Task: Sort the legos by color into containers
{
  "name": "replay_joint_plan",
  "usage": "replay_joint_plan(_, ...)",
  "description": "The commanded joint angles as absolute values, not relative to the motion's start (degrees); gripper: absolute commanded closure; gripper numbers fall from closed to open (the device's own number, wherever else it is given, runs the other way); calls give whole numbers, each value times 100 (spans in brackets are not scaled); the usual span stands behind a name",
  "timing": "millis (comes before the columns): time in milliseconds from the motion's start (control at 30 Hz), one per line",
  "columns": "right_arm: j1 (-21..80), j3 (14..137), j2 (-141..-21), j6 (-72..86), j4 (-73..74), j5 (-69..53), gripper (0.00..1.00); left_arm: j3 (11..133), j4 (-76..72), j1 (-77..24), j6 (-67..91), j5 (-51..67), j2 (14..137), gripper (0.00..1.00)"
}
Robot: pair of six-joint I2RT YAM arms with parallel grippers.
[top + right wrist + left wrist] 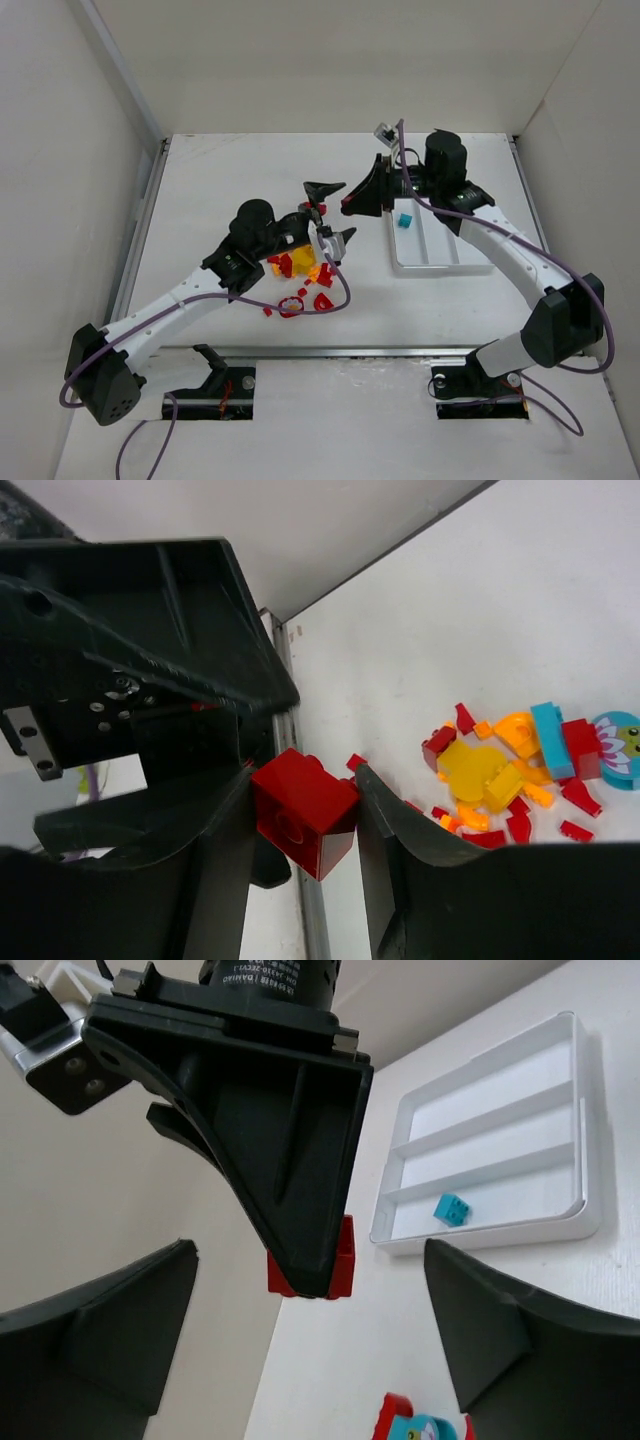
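Note:
A red lego brick hangs in the air, pinched between the fingers of my right gripper, which is shut on it. In the left wrist view the same brick peeks out behind a right finger. My left gripper stands open around it, its fingers well clear on both sides. In the top view the two grippers meet left of the white tray. One teal lego lies in the tray's left compartment. A pile of red, orange and yellow legos lies under the left arm.
White enclosure walls stand on all sides, with a metal rail along the table's left edge. A purple cable loops over the near side of the pile. A round teal and red flower piece lies at the pile's edge.

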State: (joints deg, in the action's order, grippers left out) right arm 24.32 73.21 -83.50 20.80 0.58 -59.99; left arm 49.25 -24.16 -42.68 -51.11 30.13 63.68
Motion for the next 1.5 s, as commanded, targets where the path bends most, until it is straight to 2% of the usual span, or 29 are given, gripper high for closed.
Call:
replay_joint_plan(0, 2251, 7208, -8104, 2013, -159, -5539, 100, 5063, -2278, -4341, -5054, 2769, 6231, 0)
replay_joint_plan(33, 2119, 7103, -8034, 2074, -158, -5320, 100, 5123, -2137, -4342, -4993, 2542, 6231, 0)
replay_joint_plan(133, 1566, 6838, -7945, 2005, 647, -3268, 100, 5124, -1584, -4342, -4485, 1910, 6179, 0)
replay_joint_plan(167, 1373, 6838, -8041, 1839, 1199, -2051, 100, 5124, -1251, -4342, -4387, 1777, 6179, 0)
replay_joint_plan(300, 1056, 7110, -8542, 1460, 2282, 108, 100, 4844, -836, -4342, -3922, 1179, 6047, 0)
replay_joint_plan(400, 932, 7294, -9052, 1161, 2557, 709, 100, 4545, -729, -4342, -3727, 915, 5968, 0)
replay_joint_plan(667, 660, 7181, -9816, 1098, 2558, 800, 99, 4298, -677, -4342, -2927, 378, 6020, 0)
replay_joint_plan(767, 607, 7181, -9879, 1178, 2558, 747, 86, 4298, -615, -4342, -2813, 159, 6091, 0)
replay_joint_plan(833, 606, 7181, -9940, 1178, 2558, 747, 71, 4298, -615, -4342, -2812, 89, 6091, 0)
replay_joint_plan(900, 606, 7312, -9993, 1178, 2627, 747, 53, 4236, -615, -4342, -2865, 36, 6091, 0)
replay_joint_plan(933, 606, 7312, -9993, 1117, 2706, 695, 37, 4175, -615, -4342, -2865, 35, 6030, 0)
replay_joint_plan(967, 606, 7365, -9993, 1116, 2707, 694, 33, 4175, -615, -4342, -2865, -26, 6029, 0)
replay_joint_plan(1133, 606, 7365, -9827, 1063, 2769, 404, 26, 4043, -886, -4342, -2410, -508, 5968, 0)
replay_joint_plan(1200, 606, 7365, -9625, 1003, 2769, 352, 26, 3981, -940, -4342, -2163, -1086, 5968, 0)
replay_joint_plan(1367, 1554, 7243, -8905, 756, 2558, -148, 26, 3876, -731, -4271, -1425, -1827, 6029, 0)
replay_joint_plan(1433, 1975, 7111, -8833, 677, 2374, -447, 26, 3876, -616, -4219, -846, -2308, 6091, 4)
replay_joint_plan(1467, 2413, 7049, -8833, 677, 2199, -648, 26, 3876, -563, -4219, -635, -2477, 6091, 11)
